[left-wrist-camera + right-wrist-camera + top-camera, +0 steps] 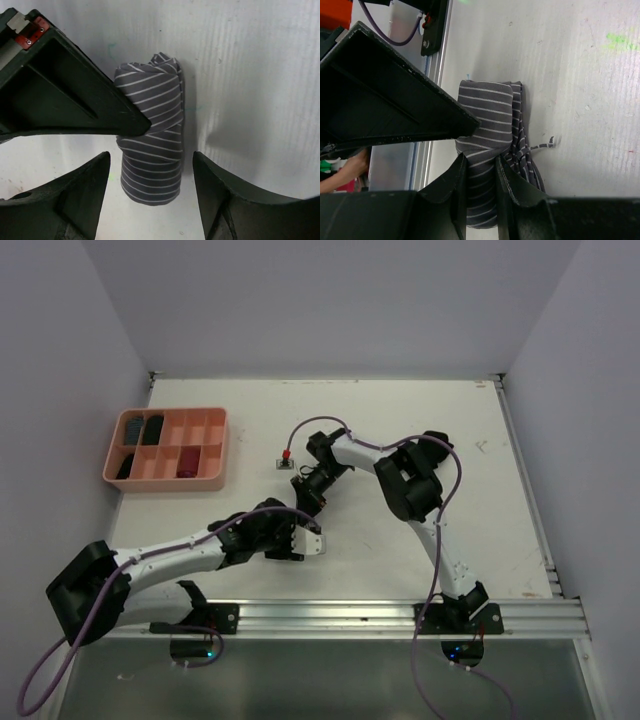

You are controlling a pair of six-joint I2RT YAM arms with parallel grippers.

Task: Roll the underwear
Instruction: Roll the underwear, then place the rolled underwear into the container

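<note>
Pinching striped underwear [487, 125], right end effector [480, 167] nearly closed; left end effector [150, 160] wide apart, straddling it

The right hand [480, 164] and left hand [150, 161] crowd the striped underwear [155, 95]; the table [480, 440] offers passage rightward.

Lighting: bright, even, diffuse from above. Shadows: soft, faint on worktop [500, 490]. Wrist views: foreground dark, slightly blurred.

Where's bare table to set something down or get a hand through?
Widest bare patch: table right of the right arm, out to the right edge. Also the far strip behind the tray. Crowded at centre: left gripper and right gripper at the striped roll.
</note>
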